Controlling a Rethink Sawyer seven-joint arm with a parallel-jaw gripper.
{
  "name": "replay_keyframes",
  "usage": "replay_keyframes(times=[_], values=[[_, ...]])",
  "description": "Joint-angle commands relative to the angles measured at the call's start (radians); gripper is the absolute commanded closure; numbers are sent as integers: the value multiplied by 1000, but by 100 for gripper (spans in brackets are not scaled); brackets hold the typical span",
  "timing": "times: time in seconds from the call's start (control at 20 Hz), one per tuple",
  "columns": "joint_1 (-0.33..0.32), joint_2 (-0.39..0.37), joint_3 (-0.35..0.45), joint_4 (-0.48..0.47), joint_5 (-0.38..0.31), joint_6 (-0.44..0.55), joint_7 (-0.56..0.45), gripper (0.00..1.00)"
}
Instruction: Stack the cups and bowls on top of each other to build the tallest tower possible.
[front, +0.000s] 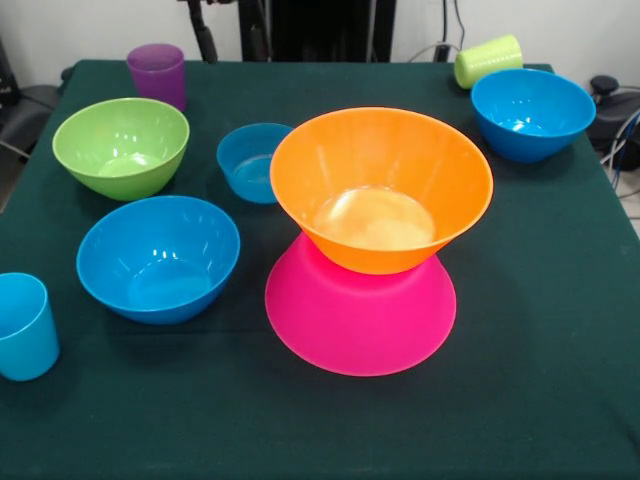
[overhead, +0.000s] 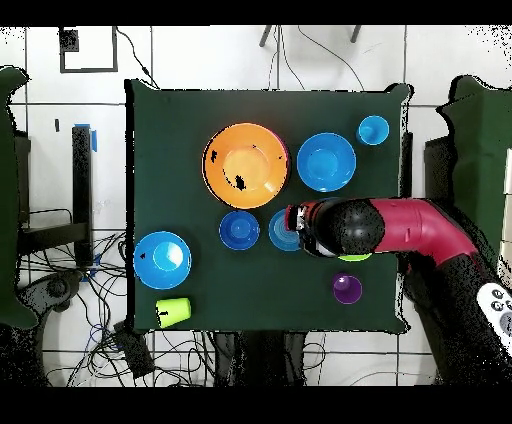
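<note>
Three cups, seven bowls visible; gripper fingers' state unclear, cannot tell.

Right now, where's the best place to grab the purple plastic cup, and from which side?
The small purple plastic cup stands upright, mouth up. Come from straight above and pinch its thin rim wall. The green plastic bowl sits close beside it, so probably take the rim on the side away from that bowl.
</note>
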Motion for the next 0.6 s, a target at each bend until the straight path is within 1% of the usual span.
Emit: replay_keyframes(times=[0.05, 0.2, 0.35, 0.6], values=[[55, 18, -79, -73, -21, 39, 40, 0], [59, 42, -92, -104, -29, 25, 29, 0], [61, 92, -101, -164, -35, 41, -2, 0], [68, 113, -111, -216, -27, 89, -28, 0]])
